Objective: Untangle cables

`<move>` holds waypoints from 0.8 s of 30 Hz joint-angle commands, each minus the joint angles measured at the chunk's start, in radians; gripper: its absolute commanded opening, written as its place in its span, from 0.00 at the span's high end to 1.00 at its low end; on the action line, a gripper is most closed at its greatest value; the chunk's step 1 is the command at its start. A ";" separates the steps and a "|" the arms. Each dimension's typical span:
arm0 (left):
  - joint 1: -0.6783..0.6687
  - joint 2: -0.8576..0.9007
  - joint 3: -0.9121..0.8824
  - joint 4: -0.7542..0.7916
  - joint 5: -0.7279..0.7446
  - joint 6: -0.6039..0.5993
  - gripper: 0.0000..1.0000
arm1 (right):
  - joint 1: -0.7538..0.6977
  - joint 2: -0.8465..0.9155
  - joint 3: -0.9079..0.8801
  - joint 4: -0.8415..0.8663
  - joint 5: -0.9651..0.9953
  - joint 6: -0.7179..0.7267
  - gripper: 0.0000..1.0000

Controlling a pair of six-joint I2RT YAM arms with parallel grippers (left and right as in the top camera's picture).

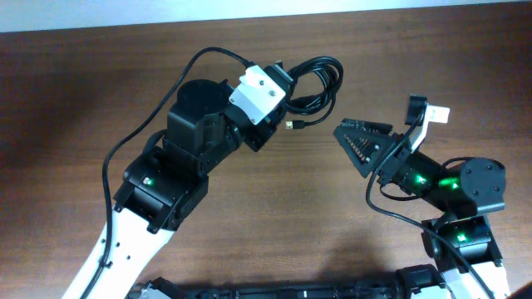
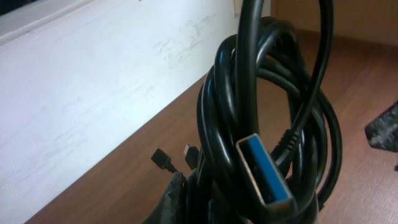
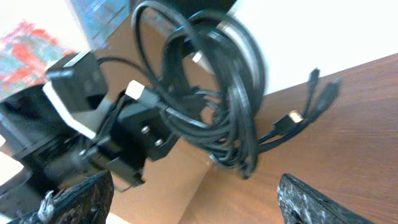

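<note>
left pincer (image 1: 285,83) is clamped on the bundled cables (image 1: 320,83) at the far side of the counter (image 1: 274,216); right pincer (image 1: 350,146) gapes empty nearby; the cords look light, limp and slippery; likely best taken by the dangling plug end (image 1: 293,125).

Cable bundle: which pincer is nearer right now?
Left. The left pincer is clamped on the cable bundle; the right pincer is open, facing it across a gap, not touching.
</note>
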 commanded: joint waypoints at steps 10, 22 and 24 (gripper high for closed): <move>0.004 -0.080 0.019 -0.032 0.130 -0.006 1.00 | -0.220 0.000 0.005 0.001 -0.020 -0.196 0.18; 0.003 -0.079 0.019 -0.013 0.256 -0.006 1.00 | -0.232 0.000 0.005 0.032 -0.269 -0.279 0.18; 0.003 -0.079 0.019 -0.013 0.280 -0.006 1.00 | -0.232 0.001 0.005 0.032 -0.262 -0.283 0.18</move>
